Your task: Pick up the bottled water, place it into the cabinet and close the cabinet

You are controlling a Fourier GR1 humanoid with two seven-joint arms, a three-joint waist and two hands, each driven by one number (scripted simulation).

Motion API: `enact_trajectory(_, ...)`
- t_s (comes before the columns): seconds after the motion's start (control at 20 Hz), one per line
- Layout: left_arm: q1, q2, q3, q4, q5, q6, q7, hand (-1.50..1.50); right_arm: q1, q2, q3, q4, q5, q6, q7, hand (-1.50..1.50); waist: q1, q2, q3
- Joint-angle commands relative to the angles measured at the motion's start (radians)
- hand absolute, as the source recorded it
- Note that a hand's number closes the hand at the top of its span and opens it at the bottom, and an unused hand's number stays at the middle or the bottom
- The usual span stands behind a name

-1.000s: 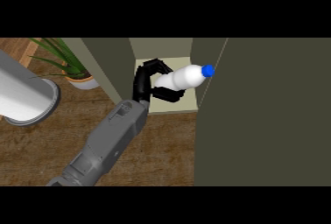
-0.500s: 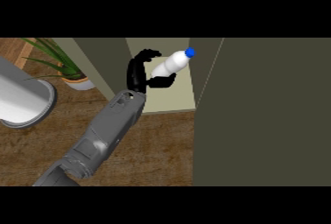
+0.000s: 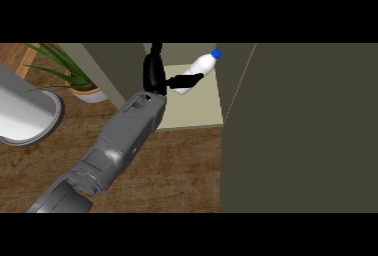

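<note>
Note the flat, dark olive cabinet door (image 3: 295, 130) beside the pale, box-shaped compartment (image 3: 196, 112). Your right hand (image 3: 156, 75), black fingers opened away from the smooth white bottled water (image 3: 201, 66), has let it go at that opening, round blue cap (image 3: 215, 53) uppermost. The bottle tilts more steeply than one second ago.

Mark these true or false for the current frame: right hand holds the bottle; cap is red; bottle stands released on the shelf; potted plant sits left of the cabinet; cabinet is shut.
1. The right hand holds the bottled water. False: the hand has let it go.
2. The bottle's cap is red. False: the cap is blue.
3. The bottle stands released on the shelf. True: it stands cap up, with the hand's fingers opened away from it.
4. A potted plant sits left of the cabinet. True.
5. The cabinet is shut. False: its pale interior shows and the dark door stands open at the right.
</note>
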Motion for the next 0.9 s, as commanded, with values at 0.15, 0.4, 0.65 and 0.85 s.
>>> enact_trajectory(0.15, 0.034, 0.005, 0.125, -0.143, 0.110, -0.256, -0.195, 1.50, 0.010, 0.006, 0.012, -0.049, -0.053, 0.013, 0.016, -1.50, 0.023, -0.005, -0.001)
enact_trajectory(0.4, 0.055, -0.015, 0.108, -0.161, 0.162, -0.332, -0.212, 1.50, 0.058, -0.004, 0.026, -0.134, -0.042, 0.012, 0.059, -1.50, 0.022, -0.017, 0.000)
enact_trajectory(0.65, 0.100, -0.015, 0.015, -0.264, 0.218, -0.319, -0.172, 1.50, 0.064, -0.013, 0.028, -0.189, -0.045, 0.006, 0.100, -1.50, 0.040, -0.029, 0.001)
enact_trajectory(0.85, 0.206, -0.015, -0.086, -0.388, 0.303, -0.428, -0.140, 1.50, 0.007, 0.014, 0.077, -0.156, 0.000, -0.021, 0.122, -1.50, 0.042, -0.030, 0.000)
